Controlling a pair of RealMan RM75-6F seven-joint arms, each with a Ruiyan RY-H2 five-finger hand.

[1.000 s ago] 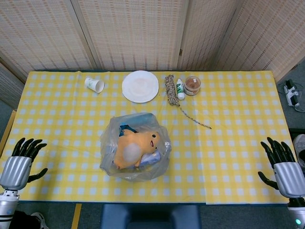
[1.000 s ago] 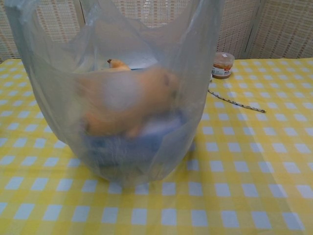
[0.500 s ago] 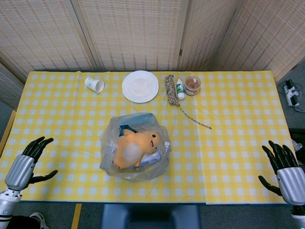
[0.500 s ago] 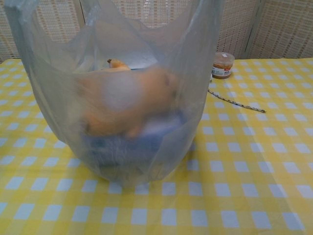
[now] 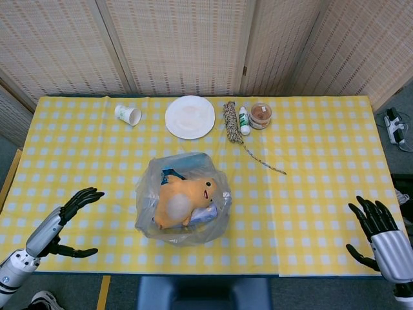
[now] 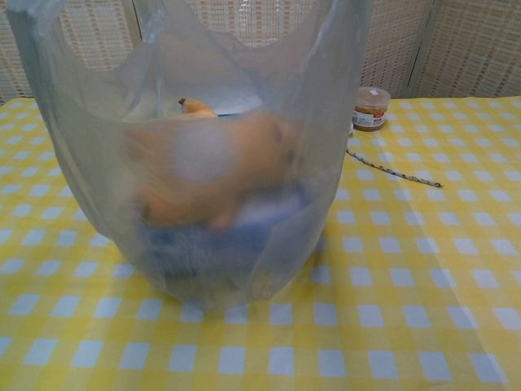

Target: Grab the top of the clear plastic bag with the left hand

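The clear plastic bag (image 5: 182, 199) stands in the middle of the yellow checked table, with an orange plush toy (image 5: 184, 199) and blue items inside. In the chest view the bag (image 6: 195, 147) fills the left and centre, its top rising out of the frame. My left hand (image 5: 61, 223) is open at the front left edge of the table, well left of the bag, fingers spread and holding nothing. My right hand (image 5: 381, 239) is open off the front right corner, far from the bag. Neither hand shows in the chest view.
At the back of the table lie a tipped paper cup (image 5: 128, 115), a white plate (image 5: 190, 117), a coil of rope (image 5: 232, 123) with its tail trailing forward, a small bottle (image 5: 243, 120) and a jar (image 5: 261, 115), also the jar (image 6: 371, 108).
My left hand has moved right and inward over the table's front left edge, toward the bag, turning so its fingers spread wider. My right hand has shifted slightly. The bag has not moved.
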